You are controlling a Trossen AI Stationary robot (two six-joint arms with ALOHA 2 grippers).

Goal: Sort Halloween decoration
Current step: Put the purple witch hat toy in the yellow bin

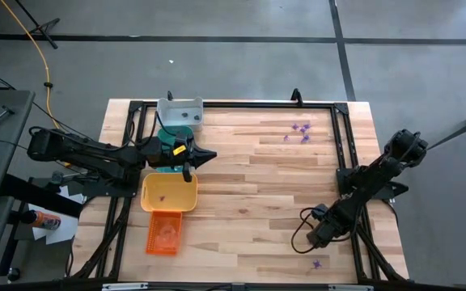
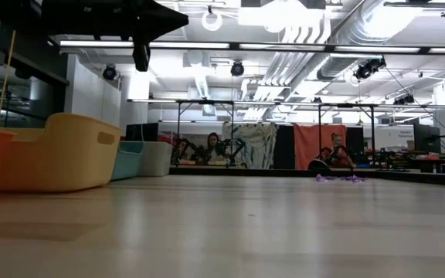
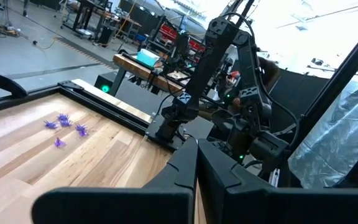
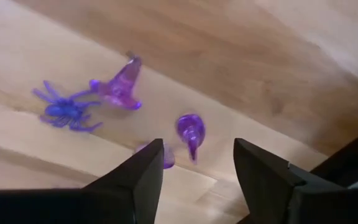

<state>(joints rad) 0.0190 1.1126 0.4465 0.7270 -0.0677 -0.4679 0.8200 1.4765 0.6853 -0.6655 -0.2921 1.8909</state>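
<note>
Right wrist view: right tool (image 4: 194, 162) released, fingers spread above purple trinkets on the table (image 4: 241, 56)
A purple spider (image 4: 64, 111), a witch hat (image 4: 122, 86) and a small purple piece (image 4: 191, 132) lie near the table's front right corner; another purple cluster (image 1: 299, 132) lies toward the back right. Left tool (image 1: 207, 156) is clenched, empty, held high over bare table beside the teal bin

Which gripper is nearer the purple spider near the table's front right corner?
Right. The right gripper hovers open just beside the purple spider, over the trinkets next to it. The left gripper is shut far across the table, above bare table beside the teal bin.
</note>
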